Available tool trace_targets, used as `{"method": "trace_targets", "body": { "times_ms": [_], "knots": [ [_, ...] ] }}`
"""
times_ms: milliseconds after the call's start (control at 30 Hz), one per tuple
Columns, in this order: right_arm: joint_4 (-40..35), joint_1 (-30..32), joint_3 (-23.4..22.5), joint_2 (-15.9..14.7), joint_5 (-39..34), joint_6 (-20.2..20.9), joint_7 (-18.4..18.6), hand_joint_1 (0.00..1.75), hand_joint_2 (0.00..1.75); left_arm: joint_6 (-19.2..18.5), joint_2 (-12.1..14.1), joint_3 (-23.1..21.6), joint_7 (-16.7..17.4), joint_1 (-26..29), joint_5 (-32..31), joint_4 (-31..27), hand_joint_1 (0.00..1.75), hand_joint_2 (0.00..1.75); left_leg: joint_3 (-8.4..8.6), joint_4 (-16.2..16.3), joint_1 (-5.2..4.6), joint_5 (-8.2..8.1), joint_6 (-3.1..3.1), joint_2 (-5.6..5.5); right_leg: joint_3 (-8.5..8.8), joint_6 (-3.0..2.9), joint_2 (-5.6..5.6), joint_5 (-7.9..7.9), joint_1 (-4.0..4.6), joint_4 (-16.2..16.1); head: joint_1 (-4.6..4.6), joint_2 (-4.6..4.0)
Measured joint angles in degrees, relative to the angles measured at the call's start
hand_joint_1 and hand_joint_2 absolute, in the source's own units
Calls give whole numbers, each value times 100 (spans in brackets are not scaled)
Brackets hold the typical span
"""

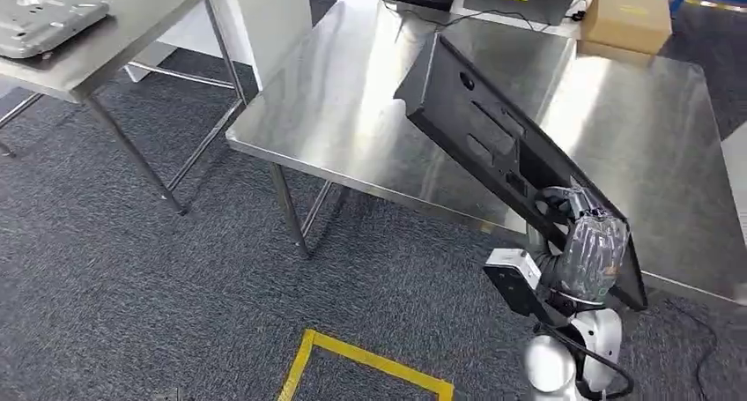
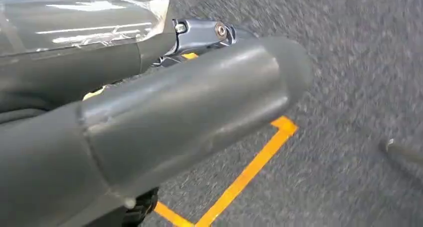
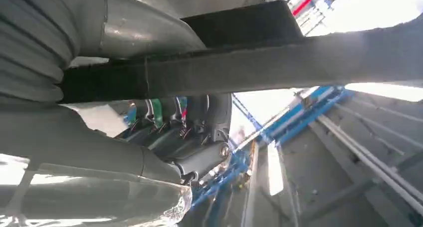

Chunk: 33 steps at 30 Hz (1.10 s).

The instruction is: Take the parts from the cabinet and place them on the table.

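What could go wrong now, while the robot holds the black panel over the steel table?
1. The right hand grips the long black panel at one end only, so it may tip or slip.
2. The panel is tilted over the steel table; its far end could strike the surface hard.
3. The grip is near the table's front edge, so the panel could slide off onto the carpet.

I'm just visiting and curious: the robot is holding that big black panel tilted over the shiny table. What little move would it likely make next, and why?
Probably lower the black panel until it lies flat on the steel table. The right hand grips its near end, which juts past the table's near edge, while the far end is tilted over the bare tabletop. The panel looks not yet set down.
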Motion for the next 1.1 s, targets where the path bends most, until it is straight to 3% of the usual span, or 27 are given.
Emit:
{"method": "trace_targets", "body": {
  "times_ms": [33, 67, 133, 167, 200, 233, 267, 300, 567, 1100],
  "knots": [
    [20, 6, 2, -2, 0, -2, 0, 175, 175, 0, 0, 15, 0, 0, -9, 0, 0, 0, -1, 4, -3, -2, 0, 44, -105, 50, -9, -18, -8, 207, 7, 0],
    [37, 10, 0, -18, 2, -9, 0, 175, 175, -4, 0, 28, 0, -1, -17, 0, 0, 0, 4, 4, -3, -6, -6, 86, -29, 110, -17, 66, -17, 58, 2, 0],
    [46, 9, 2, -24, 17, -15, -4, 175, 175, -11, -4, 52, 0, -7, -65, 0, 0, 0, 22, 6, -3, -13, -18, 127, 488, 227, -61, 449, -30, -897, 9, 0],
    [46, 3, 4, -24, 26, -20, -7, 175, 175, -24, -11, 66, 0, -11, -83, 0, 0, 0, 34, 8, -4, -19, -33, 134, 807, 249, -119, 625, -32, -1467, 7, 0],
    [46, -1, 9, -26, 26, -22, -7, 175, 175, -26, -13, 92, 0, -13, -114, 0, 0, 0, 42, 22, -47, -33, -59, 137, 896, 177, -182, 707, -12, -1688, 7, 0],
    [46, -1, 18, -24, 26, -22, -7, 175, 175, -24, -13, 107, -2, -10, -120, 0, 0, 0, 44, 35, -61, -51, -90, 129, 954, 102, -166, 764, 0, -1725, 7, 0],
    [50, -5, 20, -31, 28, -24, -7, 175, 175, -24, -6, 111, 0, -7, -120, -2, 0, 0, 28, 70, -79, -89, -18, 121, 954, 63, -166, 795, -61, -1722, -2, 0],
    [55, -2, 26, -35, 26, -24, -7, 175, 175, -24, -9, 116, 0, -3, -122, 0, 0, 0, 28, 68, -68, -55, 26, 121, 950, 67, -165, 792, -38, -1715, -7, 0],
    [197, -278, 37, -63, 322, 142, 197, 175, 175, -205, -11, 290, -13, -10, -448, 0, 0, 0, 29, 29, -27, -23, -125, 122, 920, 22, -159, 790, 26, -1698, 0, 0],
    [2086, -2244, -245, -162, 1382, 708, 1043, 175, 175, -407, 2, 570, 160, -144, -1095, 0, 0, 0, 20, 36, -87, -10, -132, 120, 914, 10, -160, 805, 6, -1694, 0, 0]
  ]
}}
